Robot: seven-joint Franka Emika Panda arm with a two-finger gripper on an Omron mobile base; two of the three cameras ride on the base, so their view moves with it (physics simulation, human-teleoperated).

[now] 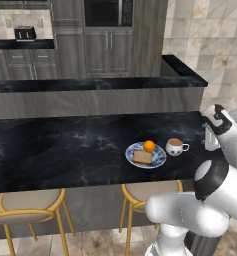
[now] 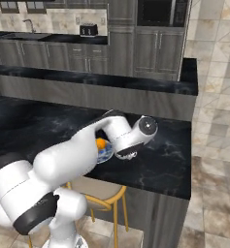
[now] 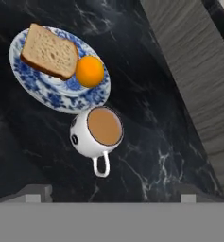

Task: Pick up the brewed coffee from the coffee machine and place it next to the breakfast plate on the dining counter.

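A: What is the surface like, and the room around it?

B: A long black bench veined with white marble runs across the left base view, with a raised grey-fronted back ledge topped in the same black stone. Two gold-legged stools with tan seats stand tucked under its near edge. Behind are dark grey cabinets, a built-in black oven and a small black toaster on a far counter. The wall to the right is beige stone tile.

A: Where is the coffee?

B: The white mug stands upright on the bench, just beside the blue-white patterned plate, on the plate's right in the left base view. In the hand view the mug's rim looks to be touching or slightly overlapping the plate's edge; I cannot tell which. The mug holds light brown coffee.

A: Which way does it point?

B: Its handle points away from the plate, to the right in the left base view and toward the camera in the hand view. The plate carries a toast slice and an orange fruit next to the mug.

A: And the tool?

B: The tool hangs above the bench to the right of the mug. Its two tips sit wide apart, released, with nothing between them.
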